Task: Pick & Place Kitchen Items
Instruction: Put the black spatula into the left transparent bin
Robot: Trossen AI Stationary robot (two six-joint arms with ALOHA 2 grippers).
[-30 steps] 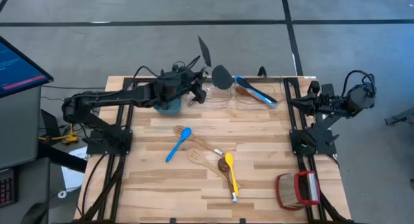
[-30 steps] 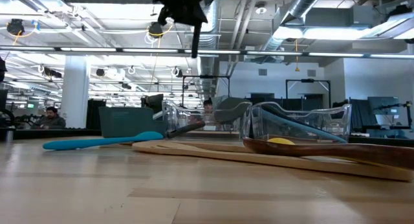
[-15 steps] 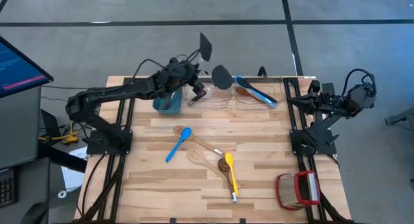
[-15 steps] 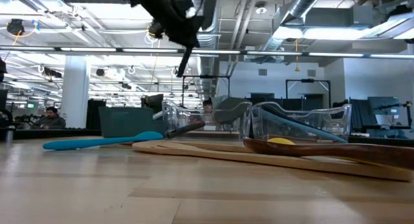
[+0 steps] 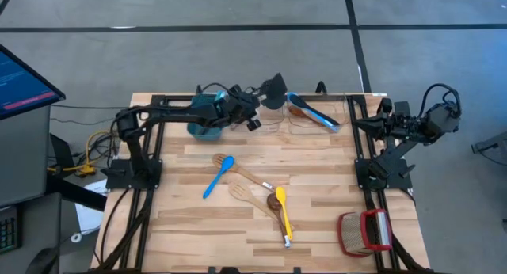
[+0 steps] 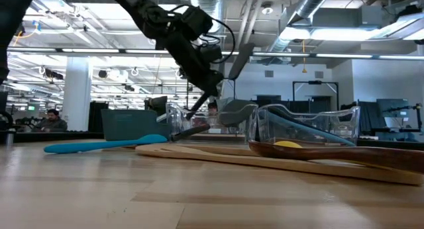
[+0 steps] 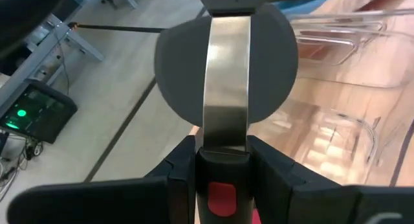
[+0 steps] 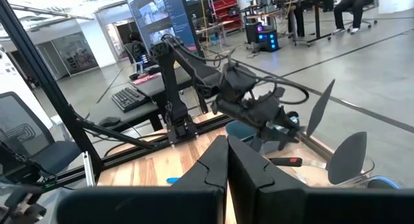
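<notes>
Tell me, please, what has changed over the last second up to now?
The left gripper, holding a black spatula, came almost straight down by the left clear container, lowering the spatula. The right gripper stayed parked at its edge, fingers shut; the utensils on the table did not move.

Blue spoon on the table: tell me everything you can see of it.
The blue spoon is one solid blue, silicone-looking piece with a slim handle and small oval bowl. It lies flat on the wooden table, slanted, bowl toward the far edge, against a wooden spoon. No tool touches it.
</notes>
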